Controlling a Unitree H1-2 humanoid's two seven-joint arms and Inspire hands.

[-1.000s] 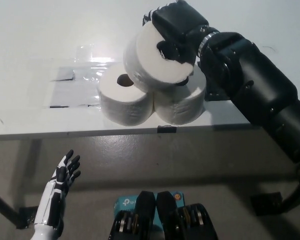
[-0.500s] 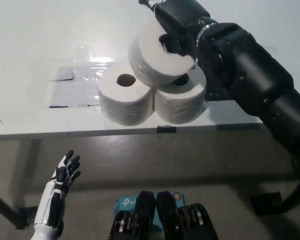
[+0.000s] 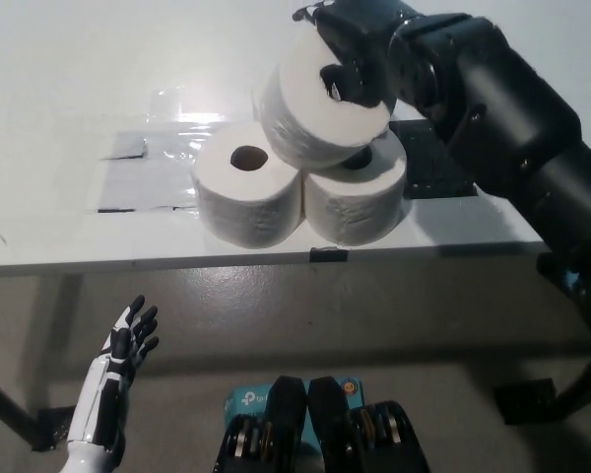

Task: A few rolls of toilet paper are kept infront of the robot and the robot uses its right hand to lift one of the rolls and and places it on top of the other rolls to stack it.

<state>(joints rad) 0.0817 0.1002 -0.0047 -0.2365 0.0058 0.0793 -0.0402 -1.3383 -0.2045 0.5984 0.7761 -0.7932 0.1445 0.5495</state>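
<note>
Two white toilet paper rolls stand side by side on the white table (image 3: 59, 236): the left roll (image 3: 246, 197) and the right roll (image 3: 360, 202). A third roll (image 3: 310, 113) lies tilted across the tops of both. My black right hand (image 3: 360, 44) is over its upper right side, with fingers around the roll's core hole. My white left hand (image 3: 113, 379) hangs open below the table's front edge at the lower left.
A sheet of clear plastic (image 3: 148, 163) lies taped on the table to the left of the rolls. The table's front edge (image 3: 177, 261) runs just before the rolls. A teal box (image 3: 251, 399) sits on the floor below.
The right hand has carried the top roll slightly right and back, settling it further over the two lower rolls. The left hand has stayed still.
</note>
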